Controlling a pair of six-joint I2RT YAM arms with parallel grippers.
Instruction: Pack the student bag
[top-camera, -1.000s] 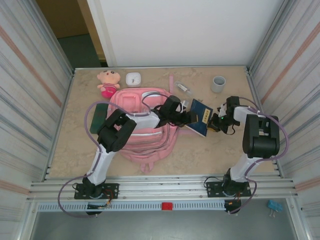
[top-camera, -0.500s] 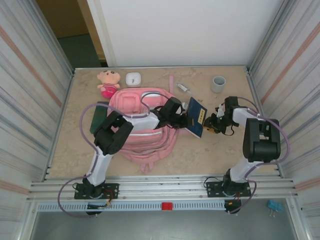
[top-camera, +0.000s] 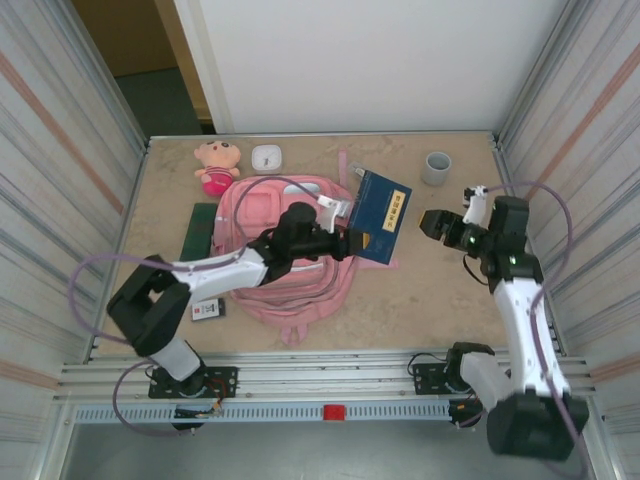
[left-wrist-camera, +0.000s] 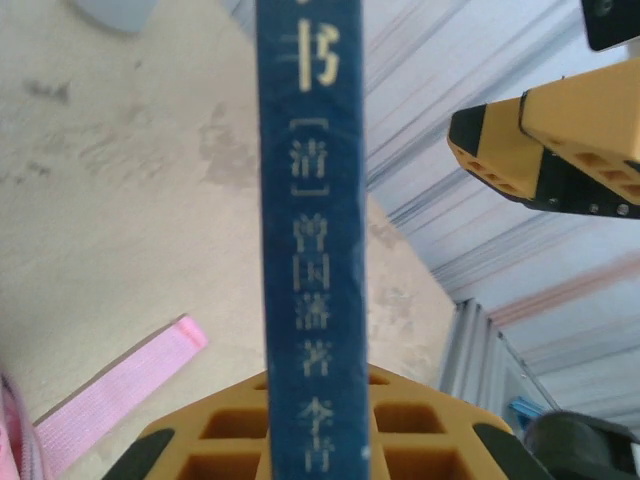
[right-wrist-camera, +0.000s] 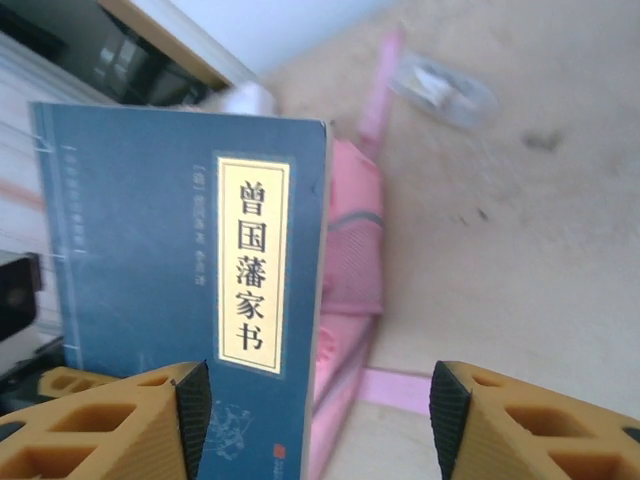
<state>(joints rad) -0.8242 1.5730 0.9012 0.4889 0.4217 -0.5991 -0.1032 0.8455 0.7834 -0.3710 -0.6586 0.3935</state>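
Note:
The student bag (top-camera: 285, 262) lies flat at mid-table, pink with white-trimmed pockets; its pink side (right-wrist-camera: 352, 262) shows behind the book. My left gripper (top-camera: 343, 239) is shut on a blue book (top-camera: 381, 214) and holds it on edge above the bag's right side. In the left wrist view the book's spine (left-wrist-camera: 310, 230) rises from between the yellow fingers (left-wrist-camera: 410, 435) of my left gripper (left-wrist-camera: 315, 420). My right gripper (top-camera: 434, 222) is open just right of the book and apart from it. In the right wrist view the book's cover (right-wrist-camera: 170, 250) stands beyond my right gripper (right-wrist-camera: 320, 412).
A green book (top-camera: 203, 229) lies left of the bag, a small flat item (top-camera: 207, 310) in front of it. A plush doll (top-camera: 215, 165), a white dish (top-camera: 267, 157) and a grey cup (top-camera: 436, 167) stand along the back. A pink strap (left-wrist-camera: 110, 400) trails on the table.
My right gripper opened, let go of the book and drew back to the right. My left gripper shut on the book and carried it up and back toward the bag.

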